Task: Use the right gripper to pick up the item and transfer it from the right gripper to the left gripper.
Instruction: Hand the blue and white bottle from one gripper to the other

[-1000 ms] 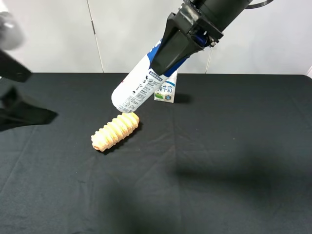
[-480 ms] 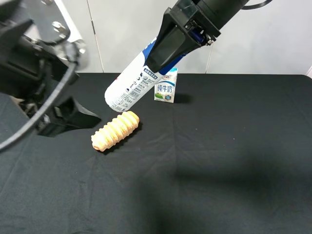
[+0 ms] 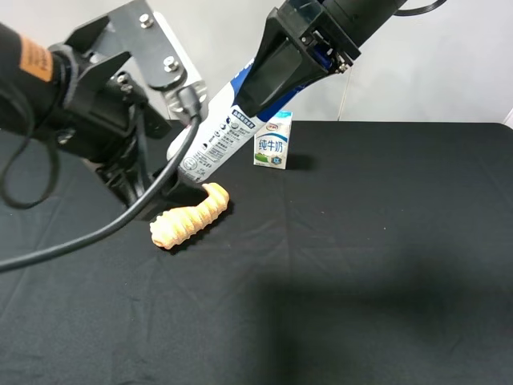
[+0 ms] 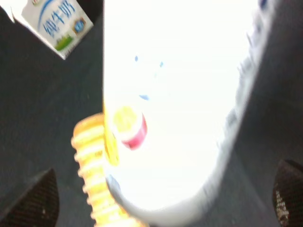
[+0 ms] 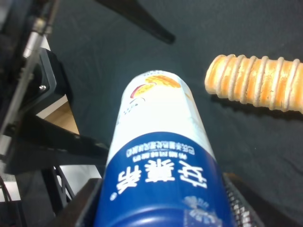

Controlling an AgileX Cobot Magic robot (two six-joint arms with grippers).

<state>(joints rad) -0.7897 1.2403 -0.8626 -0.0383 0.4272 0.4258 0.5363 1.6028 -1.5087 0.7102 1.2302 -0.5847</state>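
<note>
pick: done, right end effector (image 3: 264,84) clamped on cap end of bottle (image 3: 220,136), held tilted above counter (image 3: 361,257) | handover: pending, left end effector (image 4: 165,196) fingers apart at bottle base | todo: left grips, right releases

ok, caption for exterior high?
Right gripper holds the bottle tilted over the bread roll, left gripper at its lower end.
</note>
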